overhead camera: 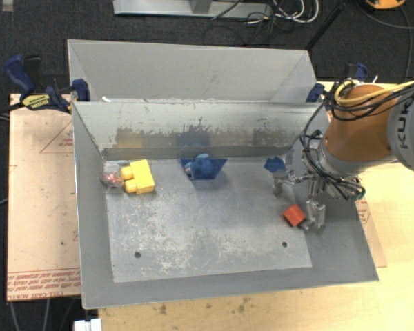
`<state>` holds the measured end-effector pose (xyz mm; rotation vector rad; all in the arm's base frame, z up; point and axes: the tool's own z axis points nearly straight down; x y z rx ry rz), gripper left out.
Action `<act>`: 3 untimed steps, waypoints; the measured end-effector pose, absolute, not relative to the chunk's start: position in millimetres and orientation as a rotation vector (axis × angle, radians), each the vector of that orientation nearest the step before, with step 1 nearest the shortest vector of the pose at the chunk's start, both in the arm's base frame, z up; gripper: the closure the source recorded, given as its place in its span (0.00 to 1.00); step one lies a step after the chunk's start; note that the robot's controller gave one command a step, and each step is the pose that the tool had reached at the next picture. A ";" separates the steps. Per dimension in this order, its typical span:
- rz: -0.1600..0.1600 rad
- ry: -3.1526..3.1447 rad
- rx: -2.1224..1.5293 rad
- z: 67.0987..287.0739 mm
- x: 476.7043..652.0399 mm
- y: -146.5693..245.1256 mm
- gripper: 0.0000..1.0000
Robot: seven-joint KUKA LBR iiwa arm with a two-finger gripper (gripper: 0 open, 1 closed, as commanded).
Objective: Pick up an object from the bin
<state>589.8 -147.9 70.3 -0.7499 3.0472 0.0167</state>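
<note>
My gripper [300, 201] hangs low over the right side of the bin floor, open, with its two fingers spread wide apart. A small red-orange block [294, 216] lies on the floor beside the lower finger [317, 214], at the edge of the gap and not clamped. The other finger [282, 187] stands up and to the left of it. A small blue piece [274, 164] lies just beyond the gripper, near the back wall.
A crumpled blue thing [203, 167] rests at the middle of the back wall. A yellow block [139, 176] with a small pinkish, clear-wrapped thing [112, 177] lies at the back left. The arm's orange cover sits above the bin's right wall.
</note>
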 end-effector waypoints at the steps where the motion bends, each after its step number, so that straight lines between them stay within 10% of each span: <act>1: 0.014 3.015 -0.855 70.8 583.8 -145.3 0.00; 2: 0.014 3.018 -0.855 70.7 583.3 -146.7 1.00; 3: 0.001 3.017 -0.857 83.1 584.6 -145.1 1.00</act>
